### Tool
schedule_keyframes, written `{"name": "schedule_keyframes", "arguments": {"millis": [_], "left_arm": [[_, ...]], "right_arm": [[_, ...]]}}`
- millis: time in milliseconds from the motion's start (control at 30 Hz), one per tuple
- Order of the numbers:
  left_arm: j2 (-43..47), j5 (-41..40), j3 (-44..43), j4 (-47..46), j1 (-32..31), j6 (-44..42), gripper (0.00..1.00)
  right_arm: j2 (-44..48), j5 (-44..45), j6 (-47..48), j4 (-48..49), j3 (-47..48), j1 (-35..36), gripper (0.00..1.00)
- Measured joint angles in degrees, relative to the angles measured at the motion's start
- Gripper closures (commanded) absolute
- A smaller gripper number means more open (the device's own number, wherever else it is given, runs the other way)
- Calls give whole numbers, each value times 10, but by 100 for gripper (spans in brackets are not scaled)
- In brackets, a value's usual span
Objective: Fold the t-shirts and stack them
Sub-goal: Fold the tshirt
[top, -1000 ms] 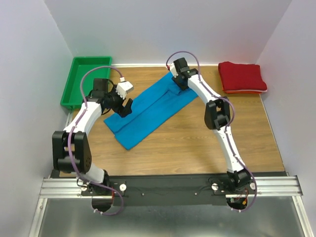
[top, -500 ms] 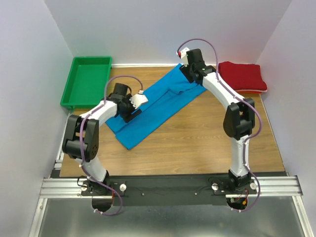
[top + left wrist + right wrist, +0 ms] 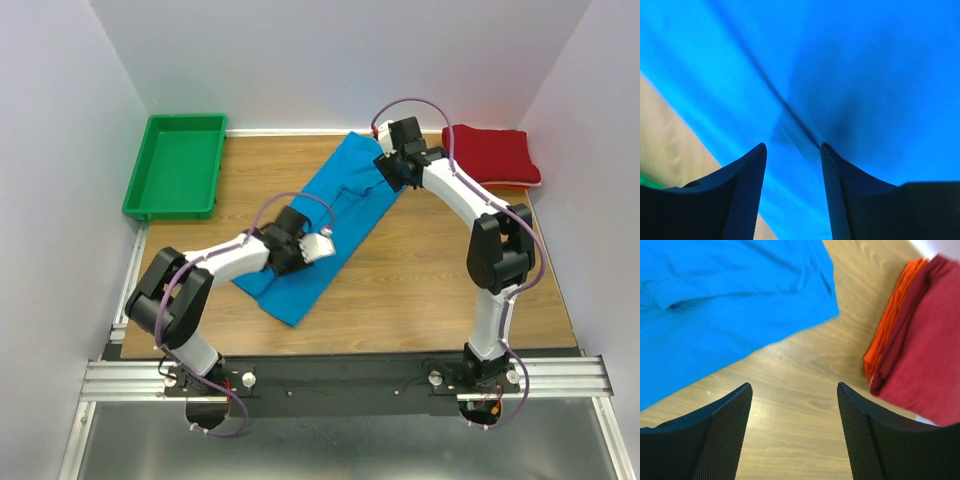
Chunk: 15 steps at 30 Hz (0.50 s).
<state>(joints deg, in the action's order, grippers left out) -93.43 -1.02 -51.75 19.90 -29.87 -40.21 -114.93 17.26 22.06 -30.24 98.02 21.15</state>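
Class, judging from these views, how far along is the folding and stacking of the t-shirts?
Done: the red t-shirt lies folded at the far right corner. In hand: the blue t-shirt is a long folded strip; the left gripper sits over it, jaws apart; the right gripper is open beside it. To do: fold the blue one shorter and stack the two.

Plain blue shirt (image 3: pixel 345 190), red shirt (image 3: pixel 490 155) (green tray (image 3: pixel 175 170)).
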Motion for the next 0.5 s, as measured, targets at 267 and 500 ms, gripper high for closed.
{"name": "schedule_keyframes", "arguments": {"millis": [267, 500], "left_arm": [[23, 54, -14, 93, -219, 96, 36], [34, 106, -158, 152, -172, 128, 33]], "right_arm": [[17, -44, -7, -34, -22, -19, 25], [6, -122, -30, -80, -18, -18, 50]]}}
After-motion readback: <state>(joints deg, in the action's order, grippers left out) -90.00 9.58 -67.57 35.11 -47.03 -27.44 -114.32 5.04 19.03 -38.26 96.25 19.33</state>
